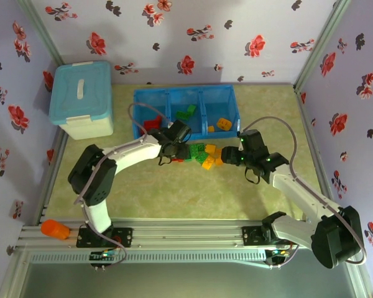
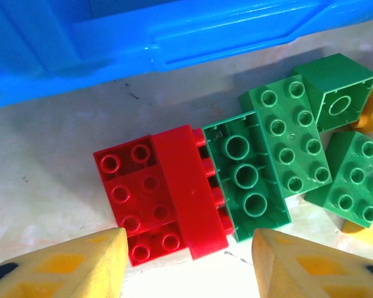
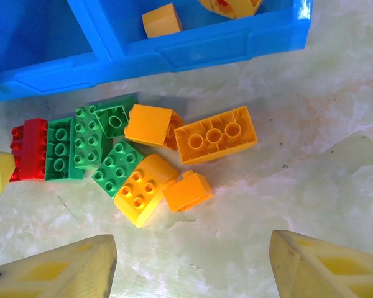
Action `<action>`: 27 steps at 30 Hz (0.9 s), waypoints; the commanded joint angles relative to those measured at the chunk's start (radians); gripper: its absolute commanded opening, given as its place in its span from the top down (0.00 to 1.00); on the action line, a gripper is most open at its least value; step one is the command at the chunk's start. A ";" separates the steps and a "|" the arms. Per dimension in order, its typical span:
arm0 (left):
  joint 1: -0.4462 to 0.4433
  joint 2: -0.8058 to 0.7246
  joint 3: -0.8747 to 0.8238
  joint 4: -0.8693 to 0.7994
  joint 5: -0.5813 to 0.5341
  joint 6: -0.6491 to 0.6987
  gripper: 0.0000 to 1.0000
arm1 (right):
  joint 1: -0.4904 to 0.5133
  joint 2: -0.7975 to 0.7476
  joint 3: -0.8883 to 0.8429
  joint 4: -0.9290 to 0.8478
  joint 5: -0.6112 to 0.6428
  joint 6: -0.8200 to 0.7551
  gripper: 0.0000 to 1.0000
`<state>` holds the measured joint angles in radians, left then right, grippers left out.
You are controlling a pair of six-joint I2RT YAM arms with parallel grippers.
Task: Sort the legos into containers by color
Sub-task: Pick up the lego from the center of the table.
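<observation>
- Yellow fingertips of my left claw (image 2: 186, 268) stand apart, with red bricks (image 2: 165, 195) between and just ahead of them.
- Green bricks (image 2: 280, 146) touch the red ones.
- My right claw (image 3: 193, 264) gapes too, above orange bricks (image 3: 214, 133) on the table (image 3: 323, 161).
- Blue tray (image 3: 193, 49) lies just beyond, with an orange piece (image 3: 161, 20) inside.

**Bystanders around the work area**

Pale blue lidded box (image 1: 81, 99) with a white base stands in the far-left corner of the mottled green-cream surface (image 1: 193, 192). Walls (image 1: 193, 37) lilac, red and black flower print. Orange lump (image 1: 55, 230) on the aluminium rail (image 1: 186, 233), near-left end.
</observation>
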<state>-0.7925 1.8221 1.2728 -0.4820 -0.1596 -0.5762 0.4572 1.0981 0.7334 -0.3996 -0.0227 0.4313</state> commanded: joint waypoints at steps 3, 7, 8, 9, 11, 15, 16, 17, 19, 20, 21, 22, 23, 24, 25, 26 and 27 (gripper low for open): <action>-0.005 0.056 0.054 -0.006 0.006 -0.026 0.48 | 0.006 -0.008 -0.025 0.017 0.023 0.017 0.34; -0.005 0.088 0.066 -0.009 0.006 -0.030 0.50 | 0.006 -0.008 -0.032 0.023 0.024 0.017 0.34; -0.005 0.095 0.069 -0.010 0.006 -0.032 0.51 | 0.006 -0.008 -0.033 0.024 0.025 0.017 0.34; -0.005 0.101 0.069 -0.009 0.006 -0.031 0.52 | 0.006 -0.008 -0.037 0.026 0.026 0.017 0.34; -0.005 0.106 0.069 -0.009 0.005 -0.031 0.54 | 0.007 -0.009 -0.039 0.027 0.030 0.016 0.35; -0.005 0.116 0.066 -0.009 0.002 -0.033 0.59 | 0.006 -0.014 -0.044 0.028 0.035 0.016 0.35; -0.005 0.116 0.064 -0.010 0.001 -0.034 0.60 | 0.006 -0.013 -0.045 0.028 0.036 0.017 0.35; -0.005 0.116 0.062 -0.012 -0.001 -0.034 0.62 | 0.006 -0.015 -0.046 0.026 0.038 0.018 0.35; -0.005 0.114 0.054 -0.012 -0.003 -0.038 0.66 | 0.006 -0.015 -0.046 0.026 0.040 0.020 0.35; -0.005 0.110 0.051 -0.012 -0.003 -0.039 0.69 | 0.006 -0.015 -0.049 0.027 0.039 0.020 0.35; -0.005 0.105 0.045 -0.012 -0.004 -0.039 0.71 | 0.006 -0.018 -0.050 0.027 0.041 0.020 0.35; -0.005 0.100 0.040 -0.014 -0.008 -0.041 0.73 | 0.006 -0.020 -0.050 0.028 0.041 0.023 0.35; -0.005 0.092 0.034 -0.017 -0.014 -0.043 0.75 | 0.006 -0.020 -0.051 0.027 0.041 0.023 0.35; -0.005 0.080 0.028 -0.022 -0.020 -0.045 0.76 | 0.006 -0.023 -0.051 0.027 0.041 0.023 0.35; -0.005 0.069 0.020 -0.024 -0.023 -0.044 0.77 | 0.006 -0.024 -0.051 0.024 0.043 0.023 0.35; -0.005 0.052 0.011 -0.027 -0.029 -0.046 0.78 | 0.006 -0.024 -0.052 0.025 0.043 0.023 0.35; -0.006 0.034 0.002 -0.027 -0.033 -0.047 0.79 | 0.006 -0.026 -0.052 0.024 0.044 0.023 0.35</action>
<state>-0.7925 1.9114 1.3048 -0.4717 -0.1631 -0.6113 0.4576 1.0920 0.6922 -0.3855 -0.0013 0.4316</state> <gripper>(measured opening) 0.218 0.646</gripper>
